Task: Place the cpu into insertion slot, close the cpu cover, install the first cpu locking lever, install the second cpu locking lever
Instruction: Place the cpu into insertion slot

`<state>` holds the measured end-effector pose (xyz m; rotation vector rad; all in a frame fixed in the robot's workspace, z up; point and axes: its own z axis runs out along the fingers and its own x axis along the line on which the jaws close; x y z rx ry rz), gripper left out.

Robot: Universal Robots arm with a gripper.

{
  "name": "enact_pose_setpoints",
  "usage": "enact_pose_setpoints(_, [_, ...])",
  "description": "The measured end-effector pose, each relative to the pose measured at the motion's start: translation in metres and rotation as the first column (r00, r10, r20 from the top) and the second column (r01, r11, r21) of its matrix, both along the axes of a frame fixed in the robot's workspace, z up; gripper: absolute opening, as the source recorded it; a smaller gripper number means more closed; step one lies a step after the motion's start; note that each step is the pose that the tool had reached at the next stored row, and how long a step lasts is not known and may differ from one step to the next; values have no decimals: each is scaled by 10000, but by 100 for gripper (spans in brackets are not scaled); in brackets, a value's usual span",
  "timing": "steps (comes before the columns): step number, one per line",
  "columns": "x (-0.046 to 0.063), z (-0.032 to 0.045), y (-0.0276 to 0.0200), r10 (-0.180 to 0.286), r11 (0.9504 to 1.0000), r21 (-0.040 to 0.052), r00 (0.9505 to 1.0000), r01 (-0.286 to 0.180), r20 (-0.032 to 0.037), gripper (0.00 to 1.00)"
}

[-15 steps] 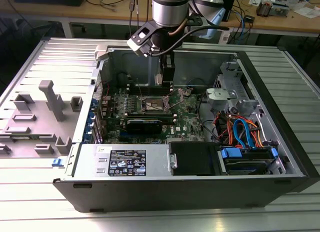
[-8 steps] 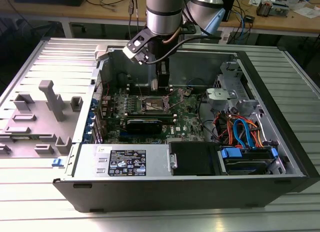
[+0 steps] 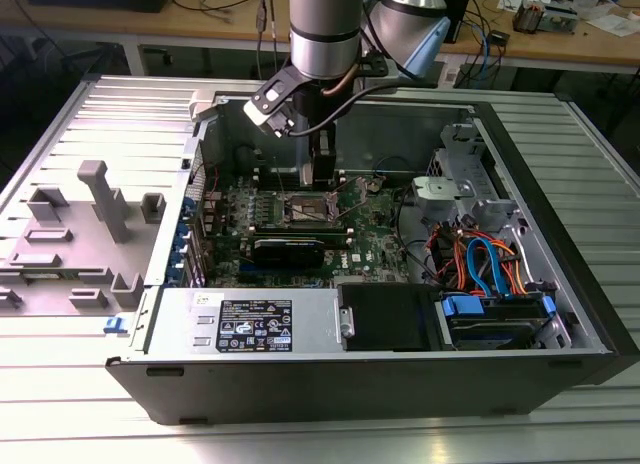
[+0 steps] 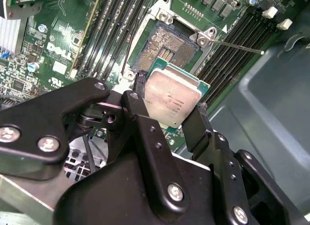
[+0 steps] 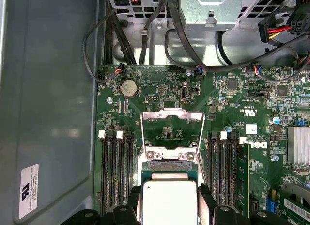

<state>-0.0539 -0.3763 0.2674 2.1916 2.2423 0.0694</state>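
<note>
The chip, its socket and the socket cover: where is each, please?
chip [image 4: 172, 96]: second wrist view, middle of its metal top.
socket [image 4: 164, 40]: second wrist view, its field of contacts.
socket cover [image 5: 172, 117]: first wrist view, end bar of its frame.

Electronics lab: cluttered wooden workbench [image 3: 590, 46], tangled cables [image 3: 487, 34], opened computer case [image 3: 400, 384] on metal table [image 3: 60, 384].

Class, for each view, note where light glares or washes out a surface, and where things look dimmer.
First wrist view: glare washes the metal top of the cpu nearly white. Second wrist view: the same top has a softer sheen, and the gripper holding it shows pale highlights on its black links. Exterior view: the ribbed table reflects bright bands; inside the computer case it is dimmer.
</note>
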Motion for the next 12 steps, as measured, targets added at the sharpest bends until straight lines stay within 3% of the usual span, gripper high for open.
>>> enact_pose_setpoints(12, [0, -22, 1, 0, 10000, 7, 10000, 0, 4, 55])
